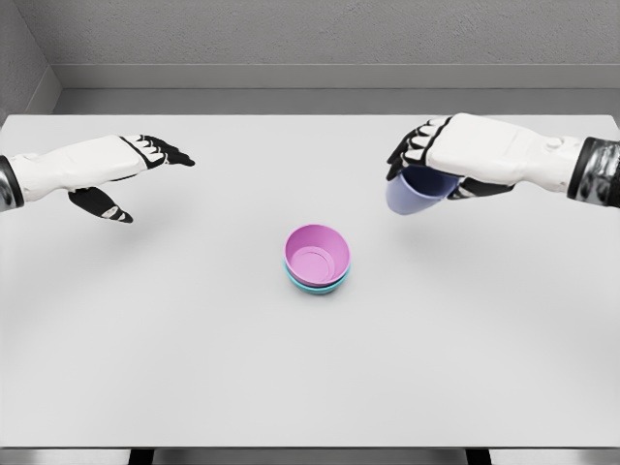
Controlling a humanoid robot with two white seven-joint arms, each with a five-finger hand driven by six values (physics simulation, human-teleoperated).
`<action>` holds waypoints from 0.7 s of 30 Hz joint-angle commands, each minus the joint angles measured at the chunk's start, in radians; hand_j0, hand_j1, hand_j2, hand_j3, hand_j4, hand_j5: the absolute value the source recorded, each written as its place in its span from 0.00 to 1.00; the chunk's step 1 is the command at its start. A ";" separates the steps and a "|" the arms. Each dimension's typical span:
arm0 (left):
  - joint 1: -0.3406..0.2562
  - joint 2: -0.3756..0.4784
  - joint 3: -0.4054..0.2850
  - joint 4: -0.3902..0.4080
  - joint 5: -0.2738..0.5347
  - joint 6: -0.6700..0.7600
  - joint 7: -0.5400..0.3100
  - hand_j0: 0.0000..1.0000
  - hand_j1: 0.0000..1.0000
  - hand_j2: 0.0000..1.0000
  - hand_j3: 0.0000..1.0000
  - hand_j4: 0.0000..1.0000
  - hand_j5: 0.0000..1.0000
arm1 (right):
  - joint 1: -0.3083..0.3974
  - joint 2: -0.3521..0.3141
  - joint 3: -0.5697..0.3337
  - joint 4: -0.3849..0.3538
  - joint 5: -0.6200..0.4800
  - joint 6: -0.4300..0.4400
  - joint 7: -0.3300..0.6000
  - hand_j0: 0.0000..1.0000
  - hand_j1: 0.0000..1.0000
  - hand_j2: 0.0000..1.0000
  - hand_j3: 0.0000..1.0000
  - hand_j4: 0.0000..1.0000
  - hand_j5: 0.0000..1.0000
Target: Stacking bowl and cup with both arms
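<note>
Right hand [455, 155] clamps lilac cup [417, 190] aloft, up-right of pink bowl [317, 255], ready for stacking; bowl nests in what looks like a teal bowl [316, 285] at table [310, 387] centre. Left hand [126, 170], fingers spread w/ nothing held, waits far left of bowl

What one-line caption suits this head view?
Right hand holds a lavender cup beside stacked pink bowl and teal bowl; left hand open.
</note>
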 commanded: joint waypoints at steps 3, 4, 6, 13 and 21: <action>0.000 0.002 0.001 0.001 0.006 0.002 0.000 1.00 1.00 1.00 1.00 1.00 1.00 | -0.002 0.018 0.002 0.000 -0.004 -0.030 -0.001 0.70 0.70 0.70 0.70 0.70 0.70; 0.000 0.002 0.001 0.001 0.006 0.002 0.000 1.00 1.00 1.00 1.00 1.00 1.00 | 0.000 0.020 0.003 0.000 -0.004 -0.042 -0.001 0.70 0.70 0.70 0.70 0.70 0.70; 0.000 0.002 0.001 0.001 0.006 0.002 0.000 1.00 1.00 1.00 1.00 1.00 1.00 | -0.002 0.026 0.003 0.000 -0.004 -0.074 -0.001 0.70 0.70 0.70 0.70 0.70 0.70; 0.000 0.003 0.001 0.001 0.006 0.002 0.000 1.00 1.00 1.00 1.00 1.00 1.00 | -0.006 0.053 0.003 -0.002 -0.004 -0.148 -0.001 0.70 0.70 0.70 0.70 0.70 0.70; 0.000 0.003 0.001 0.001 0.006 0.002 0.000 1.00 1.00 1.00 1.00 1.00 1.00 | -0.023 0.092 0.020 -0.002 -0.004 -0.148 -0.001 0.70 0.70 0.70 0.70 0.70 0.70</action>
